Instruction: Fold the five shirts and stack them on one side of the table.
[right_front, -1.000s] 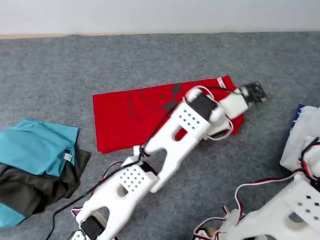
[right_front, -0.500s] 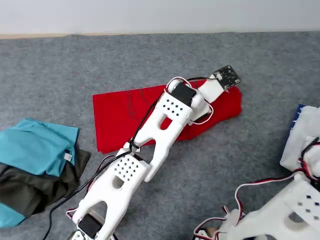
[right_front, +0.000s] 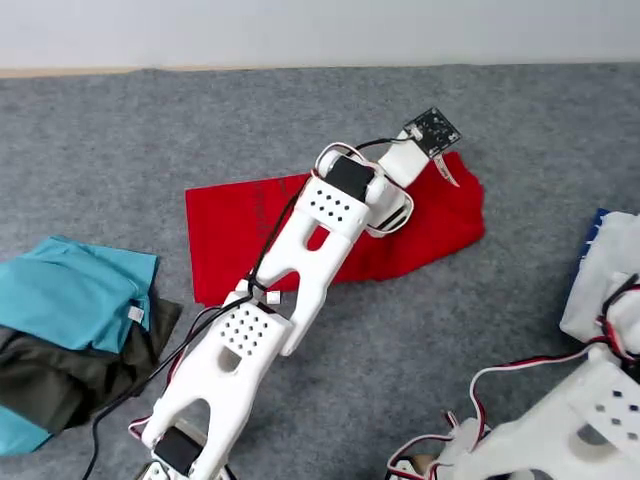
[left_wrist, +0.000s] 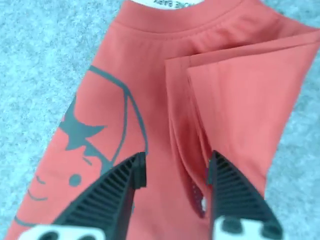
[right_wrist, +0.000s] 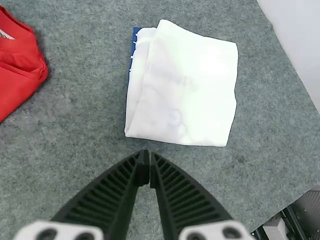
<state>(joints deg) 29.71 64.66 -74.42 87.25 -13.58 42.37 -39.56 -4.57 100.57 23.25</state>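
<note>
Red shirt (right_front: 250, 225): laid flat in the middle of the grey table (right_front: 150, 130), partly folded, one side flap turned in over the printed front, the collar at the end nearer the white shirt
Left gripper (left_wrist: 172, 169): held low over the red shirt near its collar end, jaws spread apart, a raised crease of the turned-in flap seen between them; nothing is clamped
Right gripper (right_wrist: 146, 159): held above bare table just beside the white shirt, jaws pressed together with nothing between them
White shirt (right_wrist: 182, 85): folded into a rectangle at the right edge of the table, laid on top of a blue garment (right_wrist: 134, 37) of which a narrow edge is seen
Teal shirt (right_front: 75, 290): crumpled at the left side of the table, resting on a dark shirt (right_front: 70, 380), both close beside the red shirt
</note>
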